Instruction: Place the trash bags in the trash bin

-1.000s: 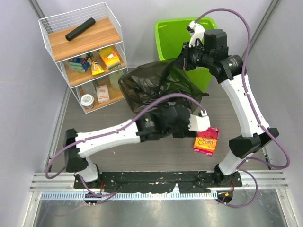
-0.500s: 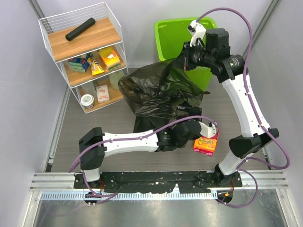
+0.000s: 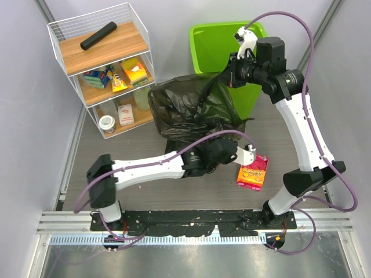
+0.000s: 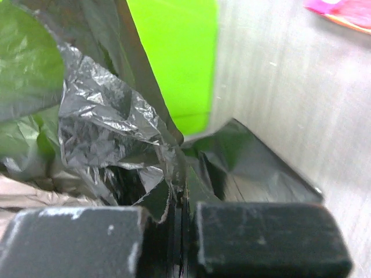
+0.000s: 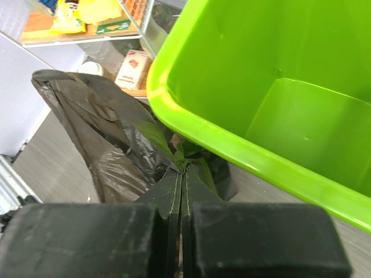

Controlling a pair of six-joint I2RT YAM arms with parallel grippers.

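Top external view puts the trash bags (image 3: 191, 110) as 1 crumpled black bag held up over the worktop (image 3: 127, 145), pressed against the near side of the trash bin (image 3: 217, 43) and wholly outside it. The right wrist view shows the bin's green interior bare, so nothing has gone in yet.

Both arms have hold of the plastic. The right gripper (image 5: 181, 214) has its jaws pinched tight on a fold of black film just below the bin's rolled near rim. The left gripper (image 4: 182, 214) likewise has its jaws closed down on a thin edge of the film lower in the bag, well above the worktop. How much of the bag each pinch gathers is hard to judge, since the film bunches and hides itself.

As a judgement, the grasping part is done and the transfer is not. The bag has yet to be raised clear of the rim, carried over the opening and let go. An orange sponge packet (image 3: 253, 172) lies just beside the left arm, apart from the bag.
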